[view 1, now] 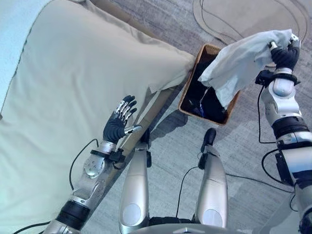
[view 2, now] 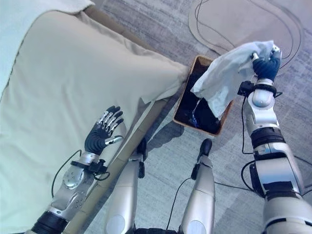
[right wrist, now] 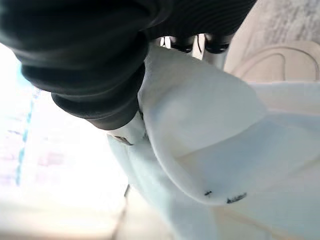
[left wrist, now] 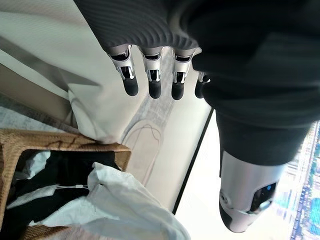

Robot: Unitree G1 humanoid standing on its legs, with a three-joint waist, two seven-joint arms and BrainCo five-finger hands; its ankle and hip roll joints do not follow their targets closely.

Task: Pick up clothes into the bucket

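Right hand [view 1: 285, 52] clenched on a white garment [view 1: 241, 61], held aloft over the far edge of the wicker bucket [view 1: 187, 87], already loaded with dark clothes [view 1: 212, 100]. Left hand [view 1: 118, 122] spread and idle above the bed [view 1: 73, 97]. Risk if released here: cloth billowing wide, likely draping over the rim or sliding to the floor [view 1: 175, 146]. Also possible: fabric snagging on fingers, failing to fall.

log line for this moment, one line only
right hand: shut on white garment, held above wicker basket | basket: dark clothes inside | left hand: open, over beige bed cover
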